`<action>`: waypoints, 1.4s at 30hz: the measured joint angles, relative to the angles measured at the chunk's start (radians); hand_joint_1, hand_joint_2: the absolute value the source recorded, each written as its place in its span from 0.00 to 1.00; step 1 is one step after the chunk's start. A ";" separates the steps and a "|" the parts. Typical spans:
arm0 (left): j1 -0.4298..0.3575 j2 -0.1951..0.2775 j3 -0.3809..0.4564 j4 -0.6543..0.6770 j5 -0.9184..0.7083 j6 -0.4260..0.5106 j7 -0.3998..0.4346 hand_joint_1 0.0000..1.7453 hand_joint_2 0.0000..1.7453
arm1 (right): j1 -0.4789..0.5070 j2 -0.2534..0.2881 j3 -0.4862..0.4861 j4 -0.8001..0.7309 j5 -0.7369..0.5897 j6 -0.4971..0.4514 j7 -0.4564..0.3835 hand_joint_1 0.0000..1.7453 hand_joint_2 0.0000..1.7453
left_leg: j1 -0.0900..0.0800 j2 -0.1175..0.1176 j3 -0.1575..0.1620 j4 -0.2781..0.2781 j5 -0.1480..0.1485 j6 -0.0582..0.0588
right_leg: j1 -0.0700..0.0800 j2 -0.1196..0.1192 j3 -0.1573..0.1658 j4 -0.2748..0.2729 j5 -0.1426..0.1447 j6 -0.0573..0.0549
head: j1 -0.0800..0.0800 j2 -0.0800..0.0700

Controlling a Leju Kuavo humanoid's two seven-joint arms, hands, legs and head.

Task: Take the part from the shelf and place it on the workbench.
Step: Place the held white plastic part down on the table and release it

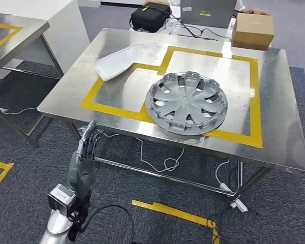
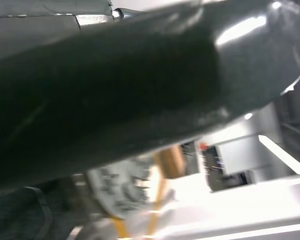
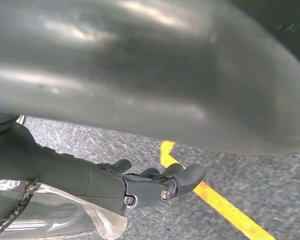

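Your left robot hand (image 1: 83, 165) hangs empty, fingers loosely apart, near the table (image 1: 281, 147) edge, while the hubcap (image 1: 186, 101) overhangs and may slip if bumped.

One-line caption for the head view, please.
Grey wheel cover lies on the steel workbench inside yellow tape, white tray beside it; left hand is empty below the bench edge.

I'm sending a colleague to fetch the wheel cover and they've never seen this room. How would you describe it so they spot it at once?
Find the steel workbench marked with yellow tape. On its near side, across the tape line, lies the round grey plastic wheel cover, spoked, with clips around its rim. The white plastic tray behind it is elongated and plain; the brown cardboard box sits at the far edge.
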 joint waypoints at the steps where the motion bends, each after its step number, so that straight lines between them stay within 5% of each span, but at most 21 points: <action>1: 0.007 0.001 0.009 0.014 -0.014 0.007 0.000 0.00 0.00 | 0.000 0.000 -0.001 0.000 0.000 -0.001 -0.001 0.00 0.00 | 0.001 0.000 0.031 -0.027 0.030 0.001 | 0.000 0.000 -0.016 0.007 0.008 0.002 | 0.000 0.000; 2: 0.015 0.003 0.020 0.030 -0.026 0.014 0.000 0.00 0.00 | 0.000 0.000 -0.002 0.000 0.000 -0.002 -0.002 0.00 0.00 | 0.001 0.000 0.078 -0.086 0.055 0.004 | 0.000 0.000 -0.033 0.016 0.016 0.004 | 0.000 0.000; 4: 0.025 0.005 0.041 0.067 -0.035 0.010 0.000 0.00 0.00 | 0.000 0.001 -0.005 0.000 -0.003 -0.001 -0.006 0.00 0.00 | -0.001 -0.001 0.172 -0.227 0.058 0.015 | 0.003 0.000 -0.058 0.030 0.028 0.013 | 0.000 0.000; 6: 0.020 0.008 0.076 0.147 -0.011 -0.029 0.001 0.00 0.00 | 0.000 0.001 -0.010 0.000 -0.011 0.005 -0.011 0.00 0.00 | -0.007 -0.001 0.208 -0.299 0.039 0.025 | 0.003 -0.001 -0.070 0.035 0.042 0.024 | 0.001 0.000; 9: -0.043 0.022 0.200 0.451 -0.036 -0.022 0.029 0.00 0.00 | 0.001 0.002 -0.024 0.000 -0.019 0.015 -0.014 0.00 0.00 | -0.007 0.004 0.189 -0.315 0.062 0.044 | -0.002 0.003 -0.084 0.048 0.031 0.042 | 0.003 0.000; 12: -0.122 0.056 0.309 0.872 -0.211 0.226 0.194 0.00 0.00 | 0.001 0.001 -0.035 0.000 -0.022 0.019 -0.008 0.00 0.00 | -0.004 0.015 0.149 -0.318 0.098 0.059 | -0.004 0.010 -0.130 0.183 -0.111 0.053 | 0.011 0.000; 14: -0.132 0.070 0.334 1.083 -0.289 0.344 0.346 0.00 0.00 | 0.003 0.000 -0.045 0.000 -0.027 0.026 0.000 0.00 0.00 | -0.005 0.022 0.116 -0.315 0.123 0.059 | -0.007 0.011 -0.146 0.294 -0.155 0.060 | 0.012 0.000; 16: -0.136 0.069 0.341 1.222 -0.331 0.361 0.483 0.00 0.00 | 0.005 -0.001 -0.052 0.000 -0.028 0.031 0.003 0.00 0.00 | -0.004 0.025 0.080 -0.309 0.146 0.056 | -0.009 0.011 -0.109 0.301 -0.107 0.062 | 0.012 0.000; 18: -0.146 0.060 0.332 1.322 -0.394 0.306 0.633 0.00 0.00 | 0.002 -0.002 -0.055 0.000 -0.022 0.036 0.001 0.00 0.00 | -0.003 0.020 0.050 -0.302 0.167 0.049 | -0.009 0.012 -0.007 0.181 -0.062 0.058 | 0.013 0.000; 20: -0.158 0.049 0.297 1.397 -0.494 0.205 0.785 0.00 0.00 | -0.004 -0.003 -0.056 0.000 -0.012 0.042 -0.011 0.00 0.00 | -0.007 0.016 0.032 -0.293 0.189 0.040 | -0.009 0.014 0.093 0.034 -0.076 0.050 | 0.011 0.000; 22: -0.163 0.037 0.247 1.447 -0.567 0.138 0.863 0.00 0.00 | -0.007 -0.003 -0.055 0.000 -0.007 0.047 -0.028 0.00 0.00 | -0.007 0.014 0.024 -0.291 0.210 0.029 | -0.008 0.014 0.118 -0.022 -0.091 0.038 | 0.010 0.000; 24: -0.167 0.024 0.209 1.484 -0.593 0.120 0.890 0.00 0.00 | -0.005 -0.003 -0.055 0.000 -0.001 0.048 -0.033 0.00 0.00 | -0.003 0.011 0.016 -0.282 0.197 0.017 | -0.008 0.008 0.101 -0.019 -0.074 0.022 | 0.011 0.000; 26: -0.176 0.016 0.184 1.507 -0.614 0.110 0.911 0.00 0.00 | -0.003 -0.004 -0.055 0.000 0.010 0.049 -0.027 0.00 0.00 | 0.001 0.008 0.004 -0.215 0.105 0.006 | -0.009 -0.001 0.080 -0.020 -0.050 0.007 | 0.011 0.000; 28: -0.189 0.013 0.160 1.523 -0.640 0.104 0.930 0.00 0.00 | -0.003 -0.004 -0.053 0.000 0.024 0.049 -0.018 0.00 0.00 | 0.001 0.008 -0.005 -0.090 0.002 -0.002 | -0.007 -0.005 0.050 -0.018 -0.028 0.001 | 0.010 0.000; 29: -0.194 0.013 0.147 1.529 -0.654 0.106 0.939 0.00 0.00 | -0.003 -0.005 -0.051 0.000 0.031 0.049 -0.015 0.00 0.00 | 0.001 0.008 -0.002 -0.037 -0.014 -0.004 | -0.006 -0.006 0.034 -0.015 -0.017 0.002 | 0.010 0.000; 31: -0.201 0.013 0.123 1.536 -0.683 0.117 0.952 0.00 0.00 | -0.003 -0.005 -0.046 0.000 0.042 0.049 -0.013 0.00 0.00 | 0.001 0.008 0.030 -0.005 0.028 -0.004 | -0.006 -0.008 0.001 -0.007 0.005 0.005 | 0.009 0.000; 33: -0.204 0.013 0.103 1.541 -0.706 0.125 0.958 0.00 0.00 | -0.003 -0.005 -0.040 0.000 0.056 0.047 -0.012 0.00 0.00 | 0.002 0.008 0.113 -0.100 0.079 0.002 | -0.005 -0.007 -0.028 0.006 0.023 0.010 | 0.009 0.000; 36: -0.204 0.012 0.075 1.550 -0.736 0.117 0.958 0.00 0.00 | -0.003 -0.005 -0.019 0.000 0.097 0.048 -0.001 0.00 0.00 | -0.002 0.007 0.222 -0.283 0.048 0.019 | -0.001 -0.008 -0.062 0.024 0.046 0.025 | 0.008 0.000; 39: -0.206 0.008 0.052 1.554 -0.756 0.111 0.957 0.00 0.00 | -0.004 -0.006 0.007 0.000 0.125 0.055 0.006 0.00 0.00 | -0.002 0.005 0.216 -0.316 0.038 0.042 | -0.001 -0.009 -0.087 0.037 0.052 0.043 | 0.009 0.000; 42: -0.207 0.003 0.035 1.557 -0.770 0.117 0.951 0.00 0.00 | -0.003 -0.008 0.024 0.000 0.134 0.058 0.007 0.00 0.00 | -0.002 0.001 0.196 -0.317 0.060 0.061 | -0.003 0.005 -0.148 0.170 -0.039 0.056 | 0.012 0.000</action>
